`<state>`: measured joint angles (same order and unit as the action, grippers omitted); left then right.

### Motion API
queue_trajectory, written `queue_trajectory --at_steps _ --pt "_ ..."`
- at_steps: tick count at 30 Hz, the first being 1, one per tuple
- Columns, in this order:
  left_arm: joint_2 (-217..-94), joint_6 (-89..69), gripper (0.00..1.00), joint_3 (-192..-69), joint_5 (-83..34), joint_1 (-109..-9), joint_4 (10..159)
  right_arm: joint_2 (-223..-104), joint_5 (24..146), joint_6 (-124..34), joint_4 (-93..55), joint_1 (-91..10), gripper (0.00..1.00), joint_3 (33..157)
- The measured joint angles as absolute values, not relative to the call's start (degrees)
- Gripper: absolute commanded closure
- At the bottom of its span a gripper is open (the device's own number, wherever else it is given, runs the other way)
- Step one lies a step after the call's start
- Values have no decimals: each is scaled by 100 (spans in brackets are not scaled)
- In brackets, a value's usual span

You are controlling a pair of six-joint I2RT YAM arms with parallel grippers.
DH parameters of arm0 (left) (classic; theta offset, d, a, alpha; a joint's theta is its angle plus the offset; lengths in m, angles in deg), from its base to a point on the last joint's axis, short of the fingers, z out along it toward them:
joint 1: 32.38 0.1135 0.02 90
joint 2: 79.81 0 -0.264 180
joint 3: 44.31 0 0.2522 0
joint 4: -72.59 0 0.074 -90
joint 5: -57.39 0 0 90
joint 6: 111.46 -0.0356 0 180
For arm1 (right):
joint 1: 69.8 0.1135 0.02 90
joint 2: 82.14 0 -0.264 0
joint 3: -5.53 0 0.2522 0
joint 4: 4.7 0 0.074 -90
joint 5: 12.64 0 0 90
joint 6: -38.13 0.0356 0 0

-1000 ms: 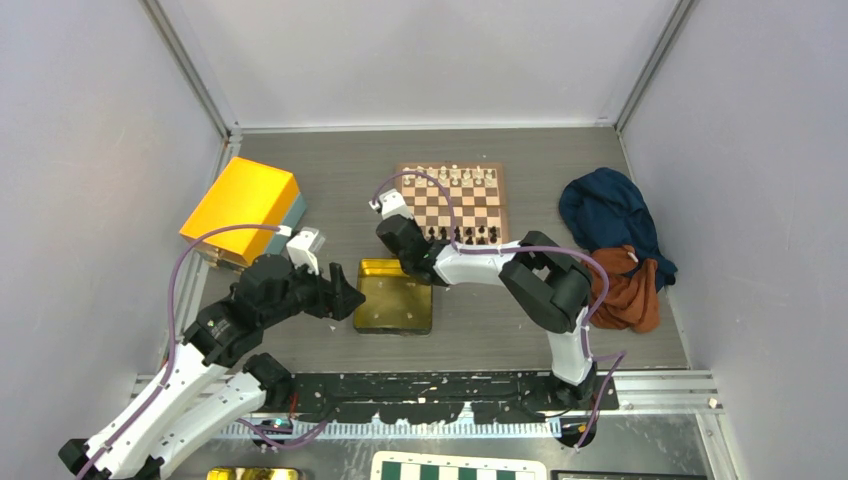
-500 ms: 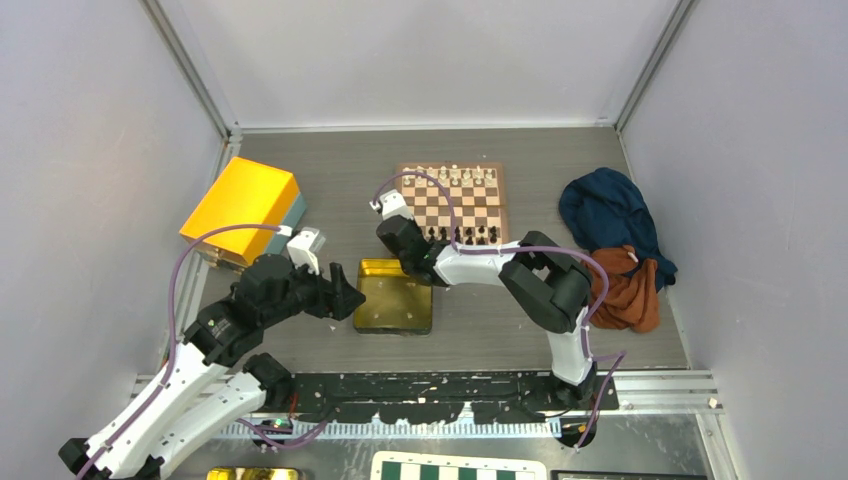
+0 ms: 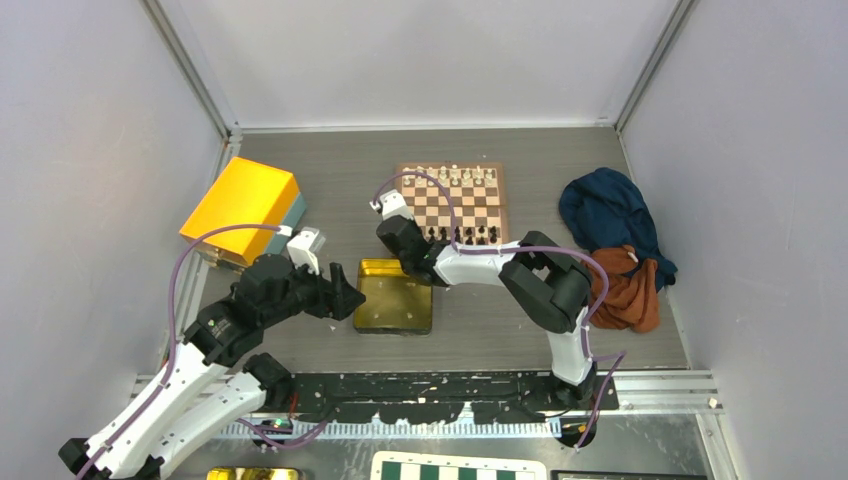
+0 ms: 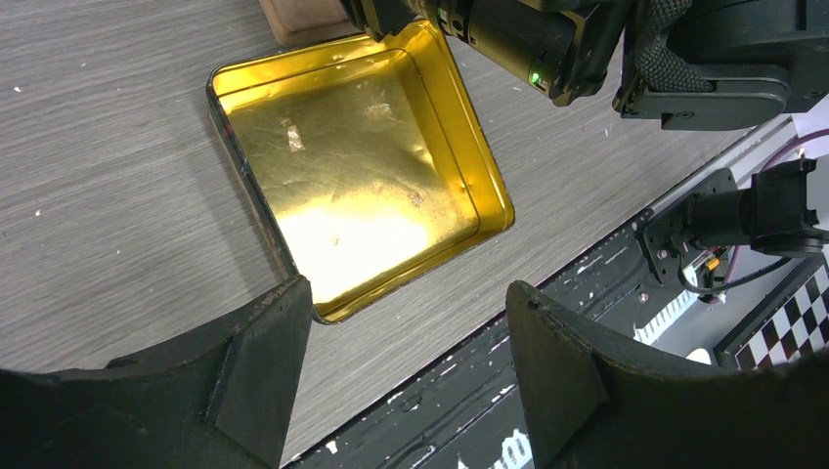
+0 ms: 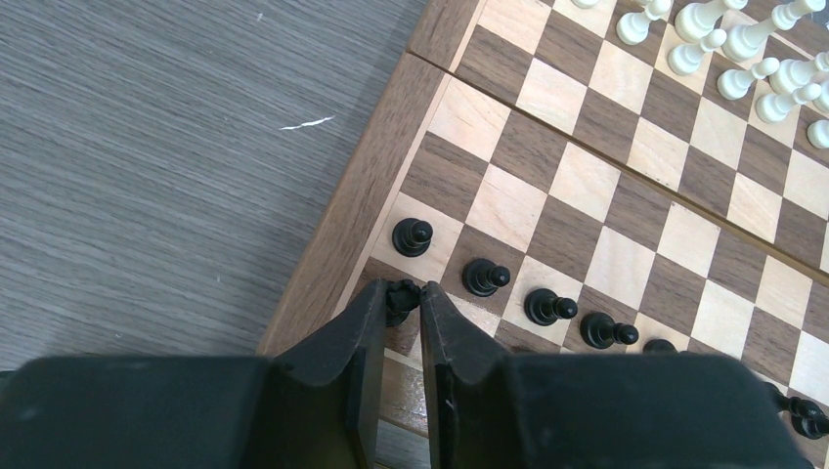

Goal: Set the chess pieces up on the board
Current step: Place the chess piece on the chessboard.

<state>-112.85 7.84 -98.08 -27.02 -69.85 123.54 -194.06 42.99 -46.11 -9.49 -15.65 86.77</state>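
Your right end effector [image 5: 401, 315] stands at the near-left corner of the board [image 5: 337, 234], its fingers drawn close on either side of a black piece [image 5: 399, 296] that sits between the tips, over the corner square hard against the wooden rim. Whether the base is fully seated there you cannot tell, since the fingers hide it. Just beyond the tips a row of black pawns [image 5: 484, 277] runs off to the right, and the white pieces [image 5: 723, 39] line the far side, well apart. Your left end effector [image 4: 406, 376] hangs with its jaws wide apart and nothing in them, by the left edge of a gold tin [image 4: 362, 195] on the table [image 5: 147, 147]. The risk lies in the release: if the piece rides on the rim or clings to one pad, it will likely tip as the fingers part. The nearest pawn stands just beyond the tips, so a retreat that drifts forward or rightward could knock it over and take its neighbours along.
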Motion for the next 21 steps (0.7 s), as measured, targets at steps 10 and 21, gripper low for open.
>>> queue_trajectory --at_steps 10,21 --pt "-11283 784 26 -9808 -2702 -6985 12354 -19406 4301 -4613 -949 -1565 73 8677" --pt "-11272 787 26 -9808 -2702 -6985 12356 -19406 4301 -4613 -949 -1513 73 8677"
